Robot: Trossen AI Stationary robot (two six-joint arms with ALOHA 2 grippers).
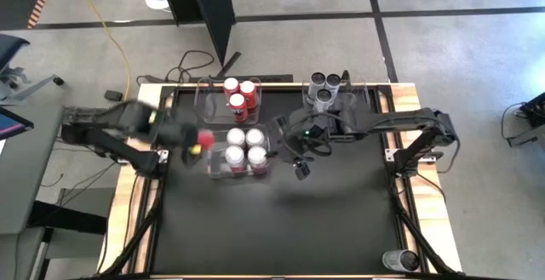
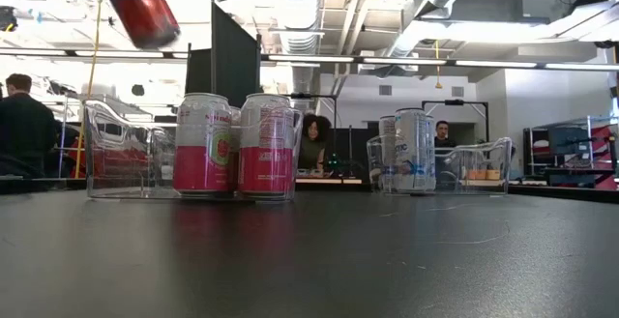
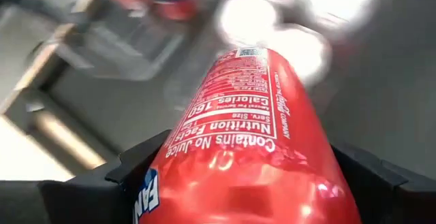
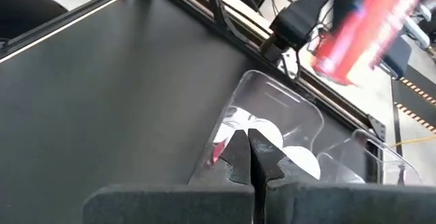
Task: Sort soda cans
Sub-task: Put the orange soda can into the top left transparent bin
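My left gripper is raised beside the left end of the middle bin and is shut on a red soda can, which shows high and tilted in the low view. Three red cans stand in the far-left clear bin. Several pink-and-white cans stand in the middle bin. Three grey cans stand in the far-right bin. My right gripper hovers shut just right of the pink-and-white cans, touching nothing. My left gripper pinches the red can's side wall between its two fingers, one on each side. The can lies along the fingers and points away from the wrist. It is lifted clear of the table and tilted.
The near half of the black table top lies bare. A grey can sits at the near right corner of the table frame. People stand in the room behind the table.
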